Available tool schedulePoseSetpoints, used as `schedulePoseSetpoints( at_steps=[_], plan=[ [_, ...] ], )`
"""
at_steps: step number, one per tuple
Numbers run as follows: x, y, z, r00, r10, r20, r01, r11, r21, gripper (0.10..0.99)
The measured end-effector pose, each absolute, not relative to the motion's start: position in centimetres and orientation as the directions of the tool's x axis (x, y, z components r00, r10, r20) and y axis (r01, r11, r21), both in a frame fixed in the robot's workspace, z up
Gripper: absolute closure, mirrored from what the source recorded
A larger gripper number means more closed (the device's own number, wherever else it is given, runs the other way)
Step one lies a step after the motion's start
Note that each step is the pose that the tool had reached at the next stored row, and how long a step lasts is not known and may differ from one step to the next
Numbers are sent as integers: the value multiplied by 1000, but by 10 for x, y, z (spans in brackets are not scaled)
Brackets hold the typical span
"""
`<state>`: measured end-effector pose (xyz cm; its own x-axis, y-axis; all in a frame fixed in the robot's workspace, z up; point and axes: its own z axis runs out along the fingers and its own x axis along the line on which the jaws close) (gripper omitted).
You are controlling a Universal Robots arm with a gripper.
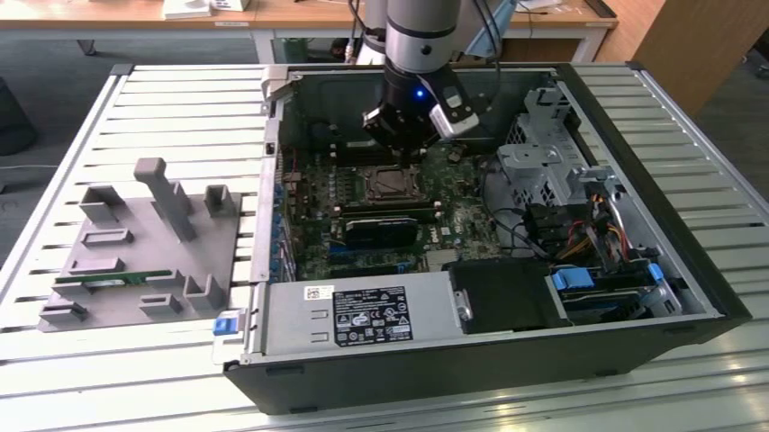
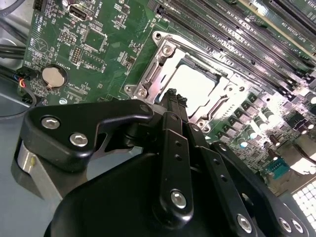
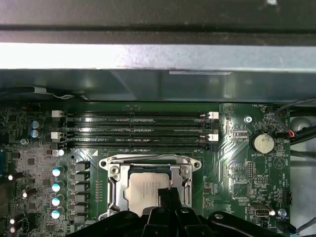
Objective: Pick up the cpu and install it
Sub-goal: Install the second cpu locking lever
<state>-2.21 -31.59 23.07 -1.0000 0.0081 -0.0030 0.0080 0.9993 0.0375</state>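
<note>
The cpu (image 1: 391, 184) (image 2: 195, 89) (image 3: 143, 190), a flat square chip with a silver top, lies inside the metal socket frame (image 3: 113, 182) on the green motherboard (image 1: 348, 238) of the open computer case. My gripper (image 1: 402, 151) (image 2: 171, 95) (image 3: 166, 193) hangs just above the socket, over one edge of the chip. Its black fingers (image 2: 170, 128) are pressed together at the tips, shut, with nothing between them. In both wrist views the finger linkage hides part of the socket.
Memory slots (image 3: 138, 131) run beside the socket. A black block (image 1: 378, 225) sits below it on the board. A drive cage (image 1: 541, 166), cables (image 1: 601, 238) and the power supply (image 1: 360, 315) crowd the case. At the exterior view's left a grey fixture (image 1: 139, 247) holds a green memory stick (image 1: 121, 281).
</note>
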Motion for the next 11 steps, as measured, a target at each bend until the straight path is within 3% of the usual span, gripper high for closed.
schedulePoseSetpoints(
  at_steps=[11],
  plan=[
    [-22, -319, 231, -1000, 8, -3, 8, 999, 37, 980]
  ],
)
